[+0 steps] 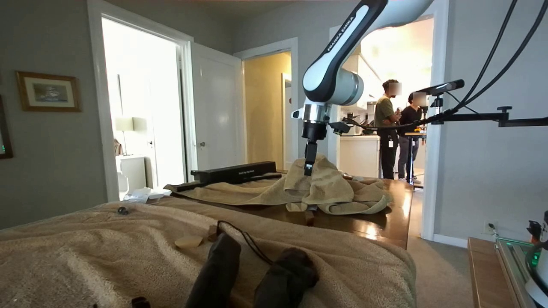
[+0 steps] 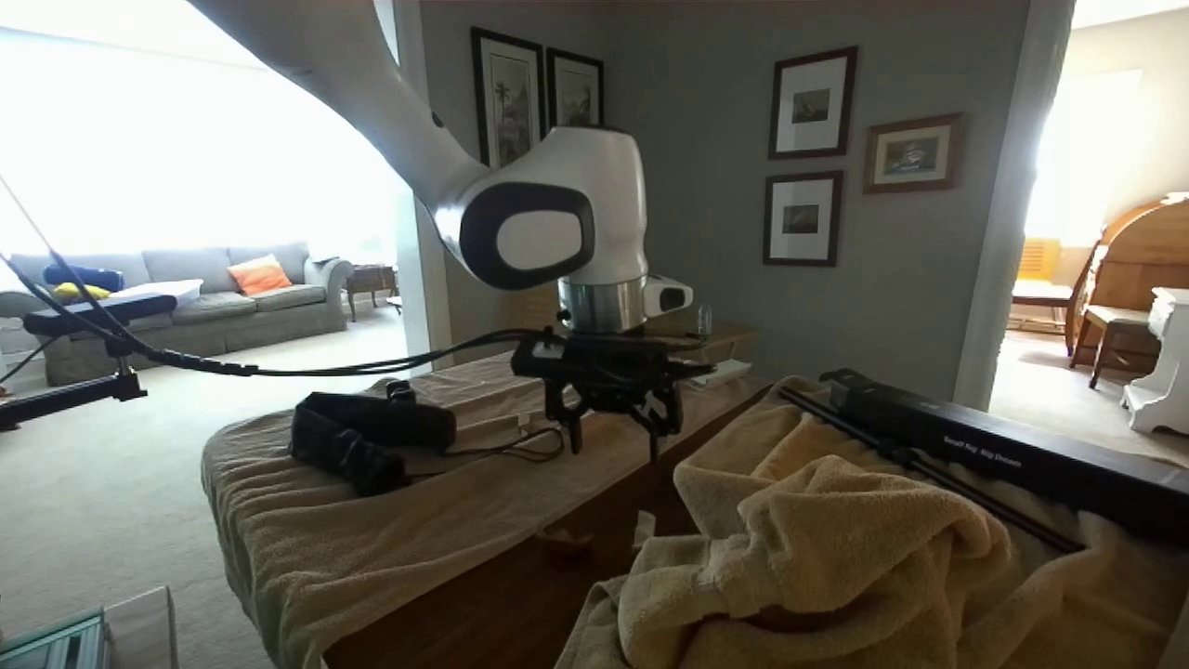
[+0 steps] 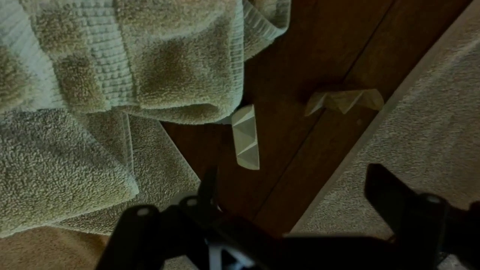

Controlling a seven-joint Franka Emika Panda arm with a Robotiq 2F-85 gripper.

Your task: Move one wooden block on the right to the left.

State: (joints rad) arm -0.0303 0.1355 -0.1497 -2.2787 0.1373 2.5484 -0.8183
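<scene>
at the left of the wrist view the towel (image 3: 180, 48) lies bunched over the wooden tabletop (image 3: 277, 86), and its hem looks like the main hazard: a finger lowered beside it could pinch cloth or drag a fold. just right of the towel sits a pale wooden block (image 3: 245, 138), so near the hem that i cannot tell whether they touch; gripping it there might bring cloth along, or a tugged fold might topple it. the gripper (image 3: 292, 176) hangs higher, right of the towel's lower edge, its fingers wide apart and holding nothing. farther right, well apart from the towel, a browner wooden block (image 3: 343, 100) rests on the wood. it seems the likelier one to move, but in an exterior view the browner wooden block (image 2: 562, 542) comes left of its neighbour, so reading "right" by the wrong camera could bring a wrong pick. its narrow, notched shape could twist or slip if the fingers meet it off-centre. last, across the wood from the towel, the blanket (image 3: 431, 112) ends close to that block, where a wide finger could snag.
</scene>
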